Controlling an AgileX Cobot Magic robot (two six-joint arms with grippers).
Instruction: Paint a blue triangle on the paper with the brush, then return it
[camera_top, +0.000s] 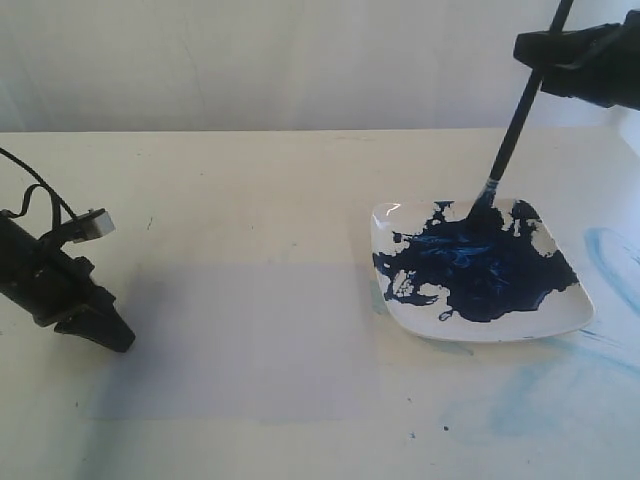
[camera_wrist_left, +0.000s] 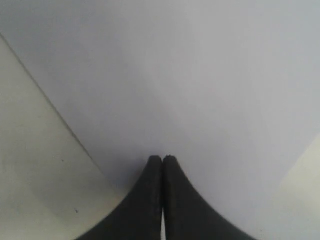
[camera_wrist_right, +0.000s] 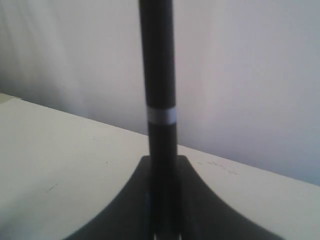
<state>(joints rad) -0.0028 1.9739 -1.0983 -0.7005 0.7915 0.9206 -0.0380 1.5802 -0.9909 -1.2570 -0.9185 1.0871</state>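
The brush slants down from the upper right, and its bristle tip rests in the dark-blue paint on the white plate. My right gripper is shut on the black handle high above the table; a silvery band rings the handle. The pale paper lies flat at centre left and bears no paint; no blue triangle shows. My left gripper is shut and empty, its tips held above the paper's left edge.
Pale-blue smears stain the cream tabletop to the right of and below the plate. A white wall stands behind the table. A cable loops over the left arm.
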